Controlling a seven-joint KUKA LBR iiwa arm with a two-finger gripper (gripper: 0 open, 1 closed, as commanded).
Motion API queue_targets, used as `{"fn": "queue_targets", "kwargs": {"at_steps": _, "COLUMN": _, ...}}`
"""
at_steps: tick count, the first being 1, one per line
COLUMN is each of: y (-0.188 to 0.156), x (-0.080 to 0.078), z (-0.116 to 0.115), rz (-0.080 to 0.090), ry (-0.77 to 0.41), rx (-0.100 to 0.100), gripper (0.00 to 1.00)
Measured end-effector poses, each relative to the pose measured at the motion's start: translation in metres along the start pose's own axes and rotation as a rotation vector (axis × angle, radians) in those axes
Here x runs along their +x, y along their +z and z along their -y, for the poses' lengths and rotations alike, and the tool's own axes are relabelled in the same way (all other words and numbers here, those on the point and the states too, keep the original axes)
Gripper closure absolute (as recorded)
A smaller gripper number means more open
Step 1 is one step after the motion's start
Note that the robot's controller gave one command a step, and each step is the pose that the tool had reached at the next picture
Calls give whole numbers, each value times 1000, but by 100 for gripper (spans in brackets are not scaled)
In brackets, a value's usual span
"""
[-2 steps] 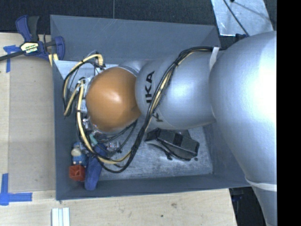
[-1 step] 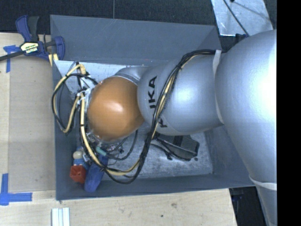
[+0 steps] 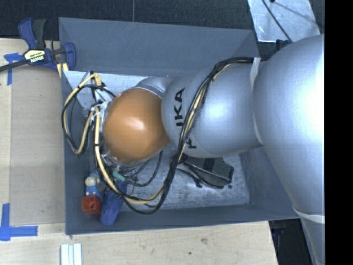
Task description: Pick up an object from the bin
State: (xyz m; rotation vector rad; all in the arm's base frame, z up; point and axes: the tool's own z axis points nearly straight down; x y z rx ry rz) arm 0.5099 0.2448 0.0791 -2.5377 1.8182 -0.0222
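Note:
A small red block (image 3: pixel 91 204) lies in the bin's front left corner. Just behind it stands a little toy figure (image 3: pixel 91 181) with a yellow top and a blue body. A blue elongated piece (image 3: pixel 111 208) lies right of the red block, partly under the yellow and black cables. A flat black object (image 3: pixel 212 173) lies on the bin floor at centre right, half covered by the arm.
The silver arm reaches in from the right and covers most of the bin. An orange dome on its wrist hangs over the left middle of the bin. Looped yellow and black cables trail round the dome to the front left.

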Motion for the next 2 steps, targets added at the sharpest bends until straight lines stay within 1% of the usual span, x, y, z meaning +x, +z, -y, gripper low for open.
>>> {"fn": "queue_targets", "kwargs": {"at_steps": 1, "y": -2, "x": 2, "z": 3, "rz": 0, "ry": 6, "rx": -16, "gripper": 100}}
{"fn": "queue_targets", "kwargs": {"at_steps": 2, "y": -48, "x": 2, "z": 5, "rz": 2, "ry": 9, "rx": -18, "gripper": 100}}
